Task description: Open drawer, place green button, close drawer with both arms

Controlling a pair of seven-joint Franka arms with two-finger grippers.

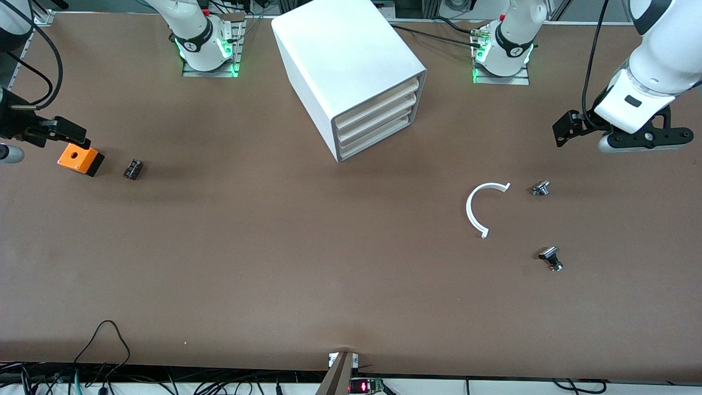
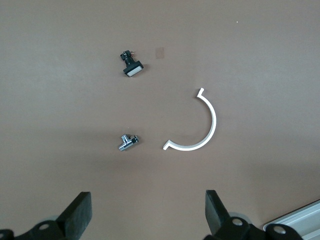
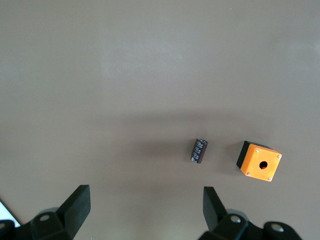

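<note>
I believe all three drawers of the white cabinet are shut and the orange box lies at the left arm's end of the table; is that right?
Not quite. All three drawers of the white cabinet are shut, but the orange box lies at the right arm's end of the table, as the front view shows.

Bright, even overhead light; soft shadows smear across the matte brown tabletop (image 1: 274, 247), all views sharp, without glare

The front camera looks down from high across the tabletop (image 1: 307, 252), facing both bases. Each wrist camera looks straight down from above; the left shares the white arc (image 1: 481, 206) (image 2: 200, 125) with it
</note>
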